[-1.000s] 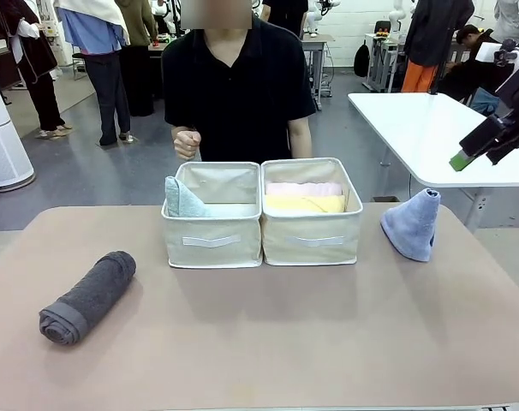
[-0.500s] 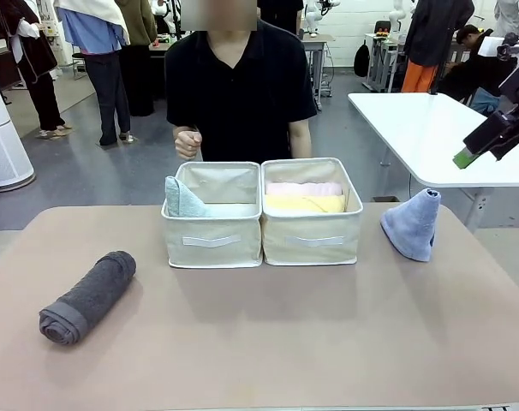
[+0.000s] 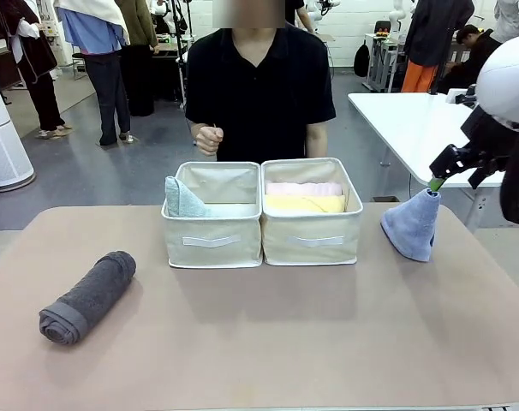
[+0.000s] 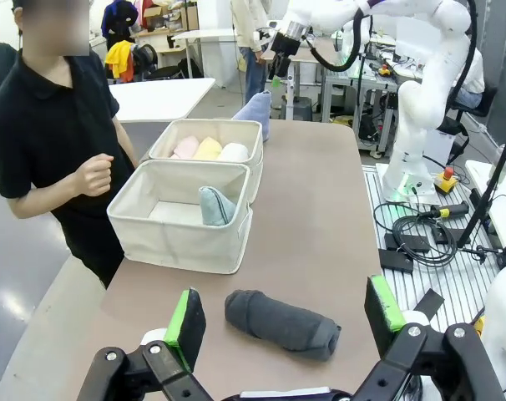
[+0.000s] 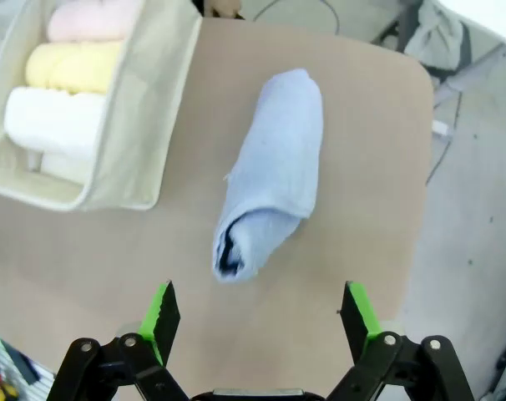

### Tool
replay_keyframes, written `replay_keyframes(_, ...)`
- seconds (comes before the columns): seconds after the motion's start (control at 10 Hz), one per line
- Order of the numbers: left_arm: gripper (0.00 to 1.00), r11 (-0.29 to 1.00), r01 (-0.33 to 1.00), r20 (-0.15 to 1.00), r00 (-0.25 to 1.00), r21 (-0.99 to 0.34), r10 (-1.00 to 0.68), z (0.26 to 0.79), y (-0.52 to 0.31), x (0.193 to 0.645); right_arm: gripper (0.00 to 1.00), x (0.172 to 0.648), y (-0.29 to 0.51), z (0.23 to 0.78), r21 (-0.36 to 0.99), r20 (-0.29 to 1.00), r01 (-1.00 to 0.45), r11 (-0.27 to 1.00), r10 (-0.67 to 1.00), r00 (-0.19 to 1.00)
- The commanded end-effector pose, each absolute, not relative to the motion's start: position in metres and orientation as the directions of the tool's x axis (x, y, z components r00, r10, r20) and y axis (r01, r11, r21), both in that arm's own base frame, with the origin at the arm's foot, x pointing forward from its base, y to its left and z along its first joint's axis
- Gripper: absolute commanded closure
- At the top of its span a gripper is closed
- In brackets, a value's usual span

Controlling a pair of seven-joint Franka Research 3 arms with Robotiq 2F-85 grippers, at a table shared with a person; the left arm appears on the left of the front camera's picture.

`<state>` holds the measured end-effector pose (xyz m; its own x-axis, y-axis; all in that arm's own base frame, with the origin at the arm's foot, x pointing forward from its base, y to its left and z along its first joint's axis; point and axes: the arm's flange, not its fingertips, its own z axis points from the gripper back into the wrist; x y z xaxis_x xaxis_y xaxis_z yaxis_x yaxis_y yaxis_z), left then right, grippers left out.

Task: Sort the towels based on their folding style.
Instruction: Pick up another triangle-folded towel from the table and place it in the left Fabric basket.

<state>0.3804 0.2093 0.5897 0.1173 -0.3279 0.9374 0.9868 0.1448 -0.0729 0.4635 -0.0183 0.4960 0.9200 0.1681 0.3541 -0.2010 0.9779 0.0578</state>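
A dark grey rolled towel [image 3: 86, 298] lies at the table's front left, and my open left gripper [image 4: 285, 307] is held high off to the left, pointing across the table. A lavender-blue cone towel [image 3: 411, 224] stands on the table right of the bins. My right gripper [image 3: 456, 175] hangs open just above its tip, and the right wrist view looks down on the cone [image 5: 270, 171] between the open fingers [image 5: 260, 309]. A pale mint cone towel [image 3: 182, 199] leans in the left bin. Pink [image 5: 90, 18], yellow [image 5: 73, 65] and white [image 5: 44, 117] rolls fill the right bin.
Two beige fabric bins, left [image 3: 211, 244] and right [image 3: 313, 244], stand side by side at the table's middle. A person [image 3: 259, 86] stands behind them with a raised fist. A white table [image 3: 422, 128] lies beyond the right edge.
My right arm has swung in and down from the upper right, so its gripper is now just over the lavender cone's tip. The person has shifted slightly to the right.
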Motion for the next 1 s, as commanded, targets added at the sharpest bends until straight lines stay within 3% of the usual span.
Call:
replay_keyframes(0.0,0.00,0.136,0.989,0.941,0.097,-0.056,-0.324,0.588,0.209,0.378,0.00,0.481,-0.013,0.500,0.057,0.314,-0.135,0.989,0.111,0.943)
replay_keyframes(0.3,0.00,0.136,0.989,0.941,0.097,-0.056,-0.324,0.588,0.209,0.378,0.00,0.506,-0.012,0.477,0.035,0.250,-0.059,0.998,0.048,0.967)
replay_keyframes(0.6,0.00,0.136,0.989,0.941,0.097,-0.056,-0.324,0.588,0.209,0.378,0.00,0.514,0.001,0.458,0.084,0.137,-0.075,0.994,0.063,0.989)
replay_keyframes(0.9,0.00,0.136,0.989,0.941,0.097,-0.056,-0.324,0.588,0.209,0.378,0.00,0.523,0.002,0.440,0.047,0.098,-0.048,0.998,0.043,0.994)
